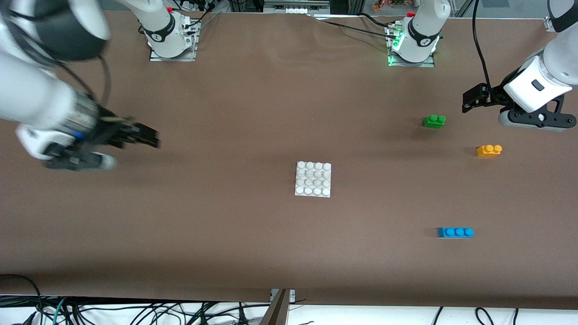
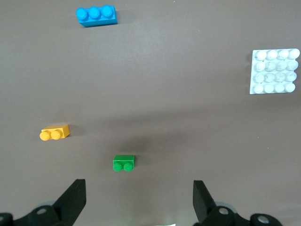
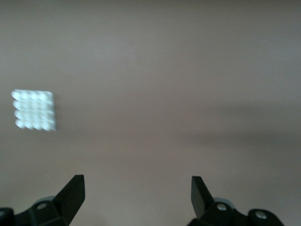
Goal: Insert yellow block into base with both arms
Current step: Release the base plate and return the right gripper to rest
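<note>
The yellow block (image 1: 488, 150) (image 2: 55, 133) lies on the brown table toward the left arm's end, studs up and untouched. The white studded base (image 1: 313, 179) (image 2: 275, 71) (image 3: 34, 110) lies flat at the table's middle. My left gripper (image 1: 469, 101) (image 2: 138, 193) hangs open and empty over the table beside the green brick, apart from the yellow block. My right gripper (image 1: 151, 137) (image 3: 138, 188) hangs open and empty over bare cloth toward the right arm's end, well away from the base.
A green two-stud brick (image 1: 434, 121) (image 2: 124, 163) sits farther from the front camera than the yellow block. A blue three-stud brick (image 1: 455, 232) (image 2: 96, 15) lies nearer to the camera. Cables hang along the table's front edge.
</note>
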